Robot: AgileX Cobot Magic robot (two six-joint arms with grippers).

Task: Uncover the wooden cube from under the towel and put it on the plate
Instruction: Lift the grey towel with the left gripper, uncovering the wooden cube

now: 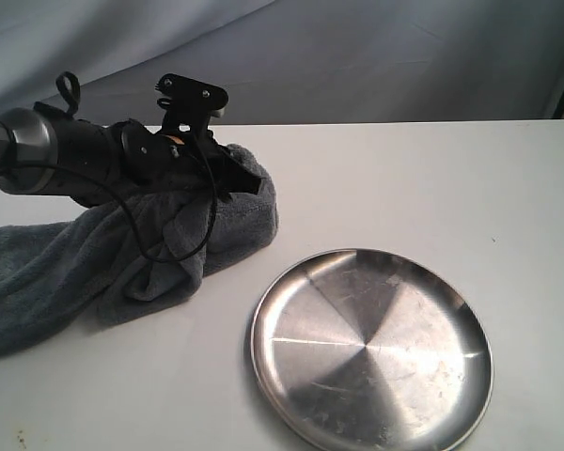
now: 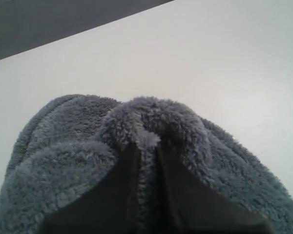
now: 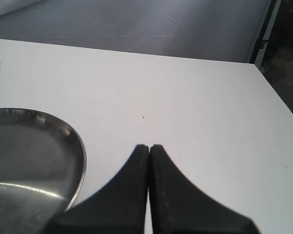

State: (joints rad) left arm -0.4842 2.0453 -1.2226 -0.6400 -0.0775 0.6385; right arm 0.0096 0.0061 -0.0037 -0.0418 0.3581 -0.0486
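Note:
The dark grey fluffy towel (image 1: 94,249) lies bunched on the left of the white table. My left gripper (image 1: 244,178) is shut on a fold of the towel (image 2: 151,126) at its right end, with cloth pinched between the two black fingers (image 2: 119,185). The wooden cube is hidden; no part of it shows in any view. The round silver plate (image 1: 371,348) lies at the front right of the towel, and nothing is on it. My right gripper (image 3: 149,148) is shut on nothing above bare table, beside the plate's rim (image 3: 80,156); the exterior view does not show it.
The white table (image 1: 404,178) runs to a back edge against a grey backdrop. Its right edge (image 3: 278,102) shows in the right wrist view, with dark floor beyond. The left arm's black cable (image 1: 174,249) hangs over the towel.

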